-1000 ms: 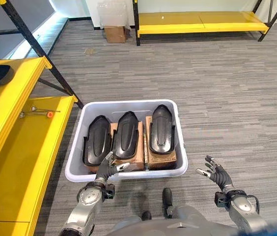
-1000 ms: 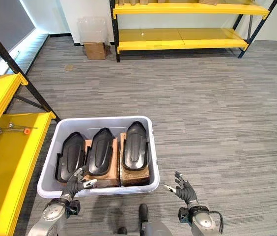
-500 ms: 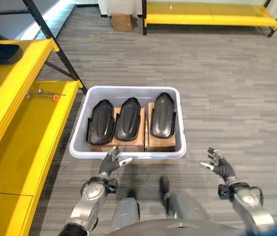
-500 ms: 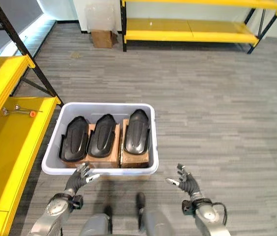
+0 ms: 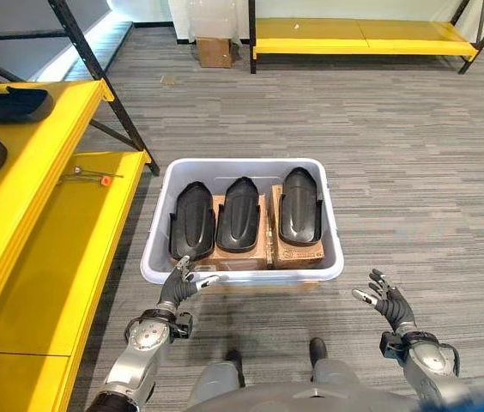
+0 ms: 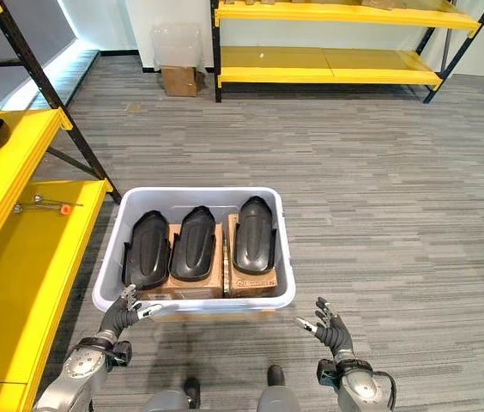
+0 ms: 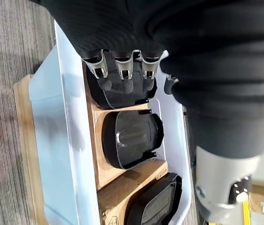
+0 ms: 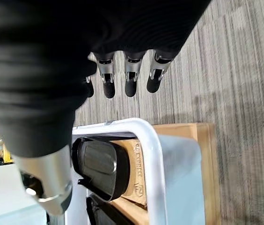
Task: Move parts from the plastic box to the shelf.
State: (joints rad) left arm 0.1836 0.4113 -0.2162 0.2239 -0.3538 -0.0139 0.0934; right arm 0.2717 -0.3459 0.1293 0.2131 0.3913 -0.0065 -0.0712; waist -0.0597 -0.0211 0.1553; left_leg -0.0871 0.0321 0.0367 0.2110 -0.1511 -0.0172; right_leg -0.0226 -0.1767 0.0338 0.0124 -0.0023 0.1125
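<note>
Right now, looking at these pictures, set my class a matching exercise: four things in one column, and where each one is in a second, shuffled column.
Things:
1. plastic box
2. three black parts
3. left hand
4. cardboard carton

Places:
A. on the floor by the far yellow shelf
B. at the box's near rim
C. on the carpet beside the left yellow shelf
D. side by side inside the box

Pairs: 1-C, 2-D, 3-B, 4-A
</note>
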